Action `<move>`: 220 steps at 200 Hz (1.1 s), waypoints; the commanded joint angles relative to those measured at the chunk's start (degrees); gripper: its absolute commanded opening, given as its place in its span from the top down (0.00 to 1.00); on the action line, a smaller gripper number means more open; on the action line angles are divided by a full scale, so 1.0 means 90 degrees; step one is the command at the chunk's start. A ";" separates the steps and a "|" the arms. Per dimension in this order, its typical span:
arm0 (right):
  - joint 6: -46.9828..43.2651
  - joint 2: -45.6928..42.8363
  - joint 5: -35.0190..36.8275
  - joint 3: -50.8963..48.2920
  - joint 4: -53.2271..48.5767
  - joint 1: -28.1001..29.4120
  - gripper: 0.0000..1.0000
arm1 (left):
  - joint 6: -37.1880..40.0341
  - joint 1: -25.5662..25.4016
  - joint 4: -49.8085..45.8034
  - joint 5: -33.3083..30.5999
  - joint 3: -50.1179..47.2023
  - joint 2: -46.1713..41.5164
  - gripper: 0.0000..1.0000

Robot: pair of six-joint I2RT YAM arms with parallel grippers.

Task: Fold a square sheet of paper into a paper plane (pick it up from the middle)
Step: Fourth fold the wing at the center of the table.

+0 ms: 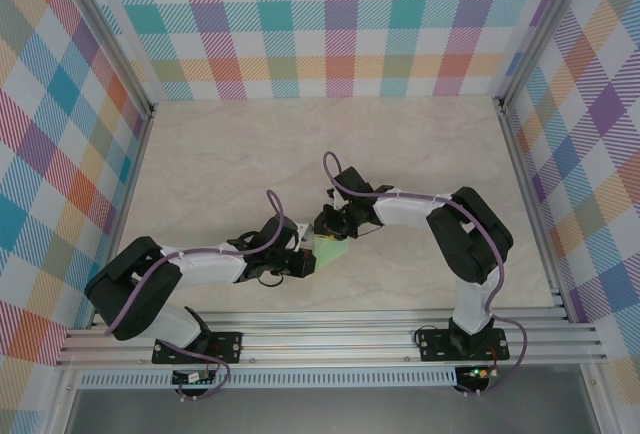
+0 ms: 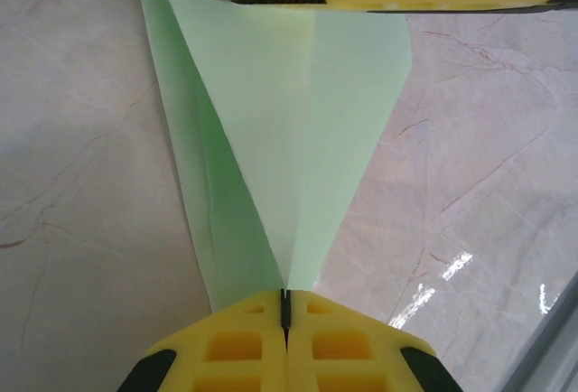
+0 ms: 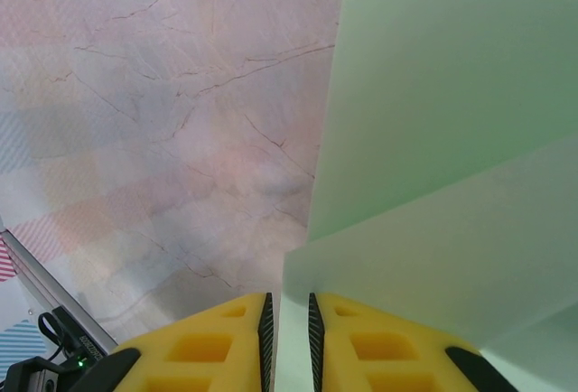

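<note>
Late folding stage. The paper (image 1: 330, 251), pale green and creased to a narrow dart, was stretched between both arms near the middle of the desk (image 1: 400, 144). Left pincer (image 2: 285, 309) was pinched together on its pointed tip. Right pincer (image 3: 289, 311) was clamped on the wide end's edge. Next move probably sets the wing crease, which calls for even tension and no tearing.

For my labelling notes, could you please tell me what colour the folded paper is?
The paper is plain pale green, clearest in the left wrist view.
</note>
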 commanded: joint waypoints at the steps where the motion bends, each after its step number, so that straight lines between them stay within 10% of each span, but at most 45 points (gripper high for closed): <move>1: -0.0161 -0.0055 -0.0094 0.0162 -0.0085 0.0013 0.79 | -0.0167 0.0109 0.0429 0.0395 -0.0080 -0.0109 0.95; 89: -0.0065 0.0036 0.0102 0.0061 -0.0096 -0.0014 0.80 | -0.0091 0.0204 0.0100 0.0026 -0.0233 -0.0281 0.81; 220: -0.0039 0.0150 0.0252 0.0100 -0.0169 -0.0018 0.80 | -0.0013 0.0203 0.0163 -0.0047 -0.0220 0.0230 0.94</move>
